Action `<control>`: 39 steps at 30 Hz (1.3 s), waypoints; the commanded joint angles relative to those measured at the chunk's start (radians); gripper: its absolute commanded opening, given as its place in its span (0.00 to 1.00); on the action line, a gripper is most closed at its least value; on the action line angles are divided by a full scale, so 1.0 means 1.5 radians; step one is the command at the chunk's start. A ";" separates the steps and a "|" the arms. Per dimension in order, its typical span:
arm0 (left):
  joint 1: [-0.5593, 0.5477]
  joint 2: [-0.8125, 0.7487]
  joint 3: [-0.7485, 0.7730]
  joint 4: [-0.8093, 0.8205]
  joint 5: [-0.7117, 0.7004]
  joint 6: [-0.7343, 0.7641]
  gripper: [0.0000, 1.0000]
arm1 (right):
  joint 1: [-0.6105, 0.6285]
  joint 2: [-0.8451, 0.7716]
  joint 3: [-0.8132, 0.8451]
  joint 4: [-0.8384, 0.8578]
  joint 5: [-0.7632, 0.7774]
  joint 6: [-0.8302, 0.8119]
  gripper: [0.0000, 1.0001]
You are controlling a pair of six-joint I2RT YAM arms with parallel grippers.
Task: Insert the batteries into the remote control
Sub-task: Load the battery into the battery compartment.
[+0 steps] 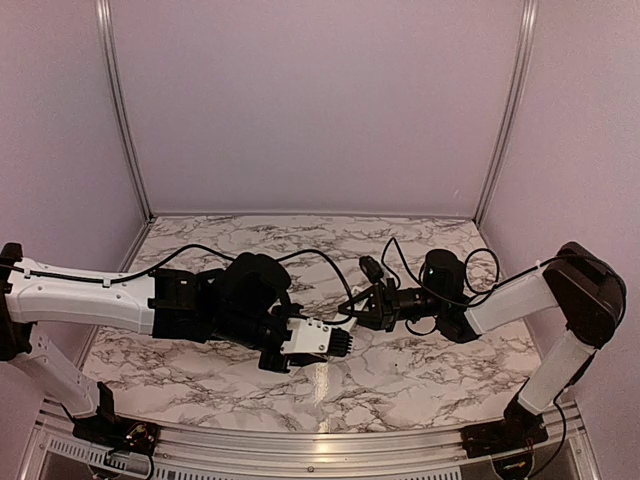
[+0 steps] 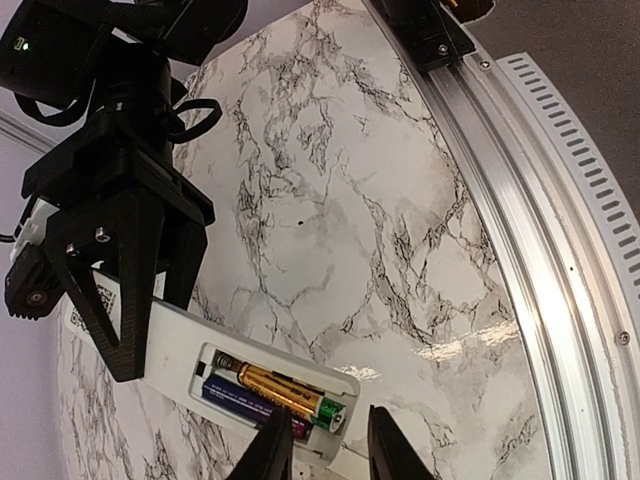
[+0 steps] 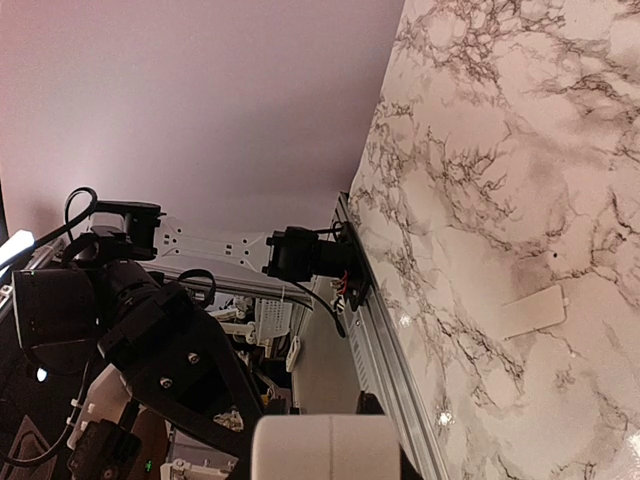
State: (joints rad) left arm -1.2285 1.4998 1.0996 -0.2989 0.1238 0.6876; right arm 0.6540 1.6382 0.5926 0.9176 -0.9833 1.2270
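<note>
Clamping one end of the remote [image 2: 180, 350], the right gripper [image 2: 150, 335] has its fingers shut on the white body and holds it above the table [image 2: 330, 200]. Just past those fingers the open recess shows two batteries [image 2: 285, 392] lying in it. The left gripper [image 2: 330, 430] has its fingers narrowly parted either side of the remote's other end, close by the batteries; whether they press it I cannot tell.

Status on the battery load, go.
Right gripper shut on remote control. Left gripper straddling its other end, grip unclear. Two batteries inside it; cover plate off, on table. No obstruction seen.
</note>
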 commanded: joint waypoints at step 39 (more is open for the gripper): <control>-0.011 0.076 0.060 -0.063 -0.049 -0.007 0.13 | 0.029 -0.002 0.036 0.005 -0.002 0.004 0.00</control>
State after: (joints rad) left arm -1.2385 1.5726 1.1660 -0.3565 0.0601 0.6914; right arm 0.6716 1.6474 0.6094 0.8822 -0.9817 1.2190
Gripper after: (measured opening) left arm 0.132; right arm 0.168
